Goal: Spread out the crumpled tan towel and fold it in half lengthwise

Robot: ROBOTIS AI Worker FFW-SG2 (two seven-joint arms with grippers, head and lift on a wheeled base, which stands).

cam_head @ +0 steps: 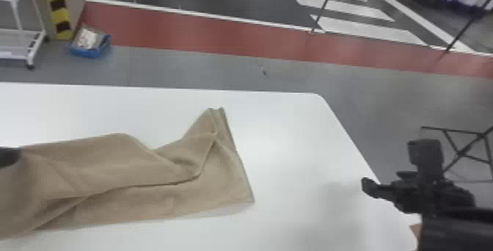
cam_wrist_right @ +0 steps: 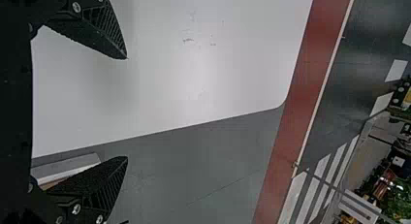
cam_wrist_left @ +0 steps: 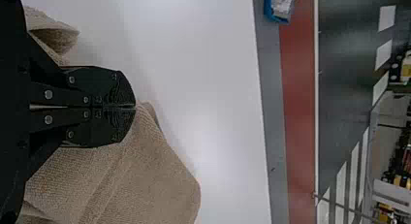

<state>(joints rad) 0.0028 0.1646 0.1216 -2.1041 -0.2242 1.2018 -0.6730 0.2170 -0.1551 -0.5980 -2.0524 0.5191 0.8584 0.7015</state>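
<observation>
The tan towel [cam_head: 154, 173] lies rumpled across the left half of the white table, with folds along its length and a raised ridge near its right end. At the left edge of the head view, my left gripper [cam_head: 10, 156] is at the towel's upper side. The left wrist view has the left gripper [cam_wrist_left: 134, 106] shut, its tips pinching the towel [cam_wrist_left: 150, 170], which hangs and spreads around them. My right gripper [cam_head: 395, 171] is over the table's right edge in the head view, well apart from the towel. In the right wrist view the right gripper [cam_wrist_right: 127, 108] stands wide open, nothing between its fingers.
The white table [cam_head: 293, 129] has a rounded far right corner. On the floor behind it are a blue bin [cam_head: 90, 46] and a white wheeled rack [cam_head: 22, 37] at the left. A black metal frame [cam_head: 458, 147] stands past the right edge.
</observation>
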